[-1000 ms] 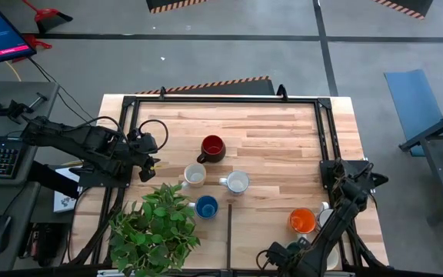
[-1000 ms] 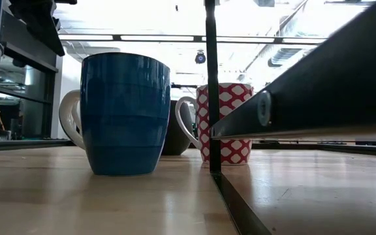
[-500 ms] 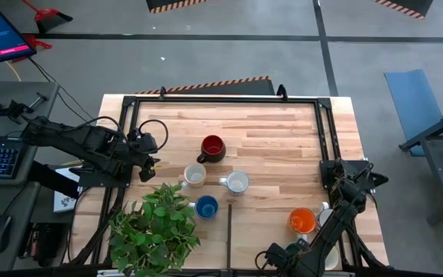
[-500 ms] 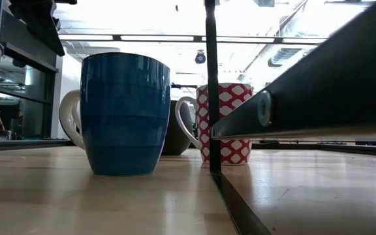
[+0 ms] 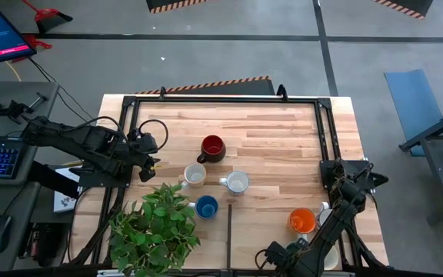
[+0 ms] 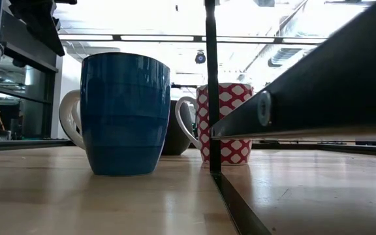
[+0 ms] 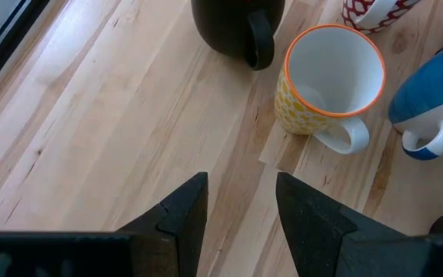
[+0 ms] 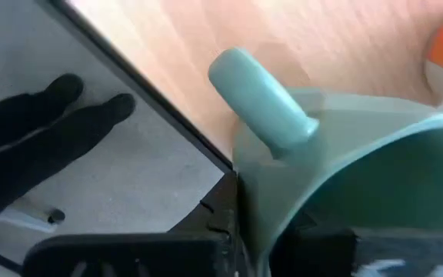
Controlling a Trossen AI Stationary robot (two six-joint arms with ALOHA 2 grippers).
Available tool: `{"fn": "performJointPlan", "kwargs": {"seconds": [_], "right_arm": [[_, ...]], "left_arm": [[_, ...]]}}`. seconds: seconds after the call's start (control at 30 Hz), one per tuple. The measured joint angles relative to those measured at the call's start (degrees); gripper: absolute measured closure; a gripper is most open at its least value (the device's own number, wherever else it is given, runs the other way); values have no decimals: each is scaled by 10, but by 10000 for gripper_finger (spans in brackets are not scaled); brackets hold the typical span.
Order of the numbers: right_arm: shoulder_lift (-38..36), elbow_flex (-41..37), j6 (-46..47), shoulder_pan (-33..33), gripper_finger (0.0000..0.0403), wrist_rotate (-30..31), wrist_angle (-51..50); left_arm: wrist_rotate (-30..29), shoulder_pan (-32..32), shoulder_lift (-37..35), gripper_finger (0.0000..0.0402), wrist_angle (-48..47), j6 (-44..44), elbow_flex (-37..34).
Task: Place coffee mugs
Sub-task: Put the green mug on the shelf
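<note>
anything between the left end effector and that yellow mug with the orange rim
Nothing visible does. In the left wrist view only bare table lies between the open left end effector and the yellow mug; the dark mug and blue mug sit beside it.

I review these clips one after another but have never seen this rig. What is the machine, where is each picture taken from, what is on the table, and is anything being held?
Two dark robot arms work at a wooden table. One picture looks straight down, one looks level across the tabletop, and one comes from each arm's wrist.

From above you see a dark red mug, two pale mugs, a blue mug, an orange mug and a potted plant.

The left gripper hovers open over bare wood at the table's left edge, holding nothing. The right gripper is at the near right corner; its wrist picture is filled by a pale green mug close against it, its fingers just starting to open, though whether it holds the mug is unclear.
</note>
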Motion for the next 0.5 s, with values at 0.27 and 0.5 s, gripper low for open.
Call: {"fn": "performJointPlan", "kwargs": {"seconds": [0.27,0.5], "right_arm": [[0,0,34,0,341,0,-23],[0,0,36,0,317,-21,-22]], "left_arm": [[0,0,0,257,0,0,0],[0,0,0,257,0,0,0]]}}
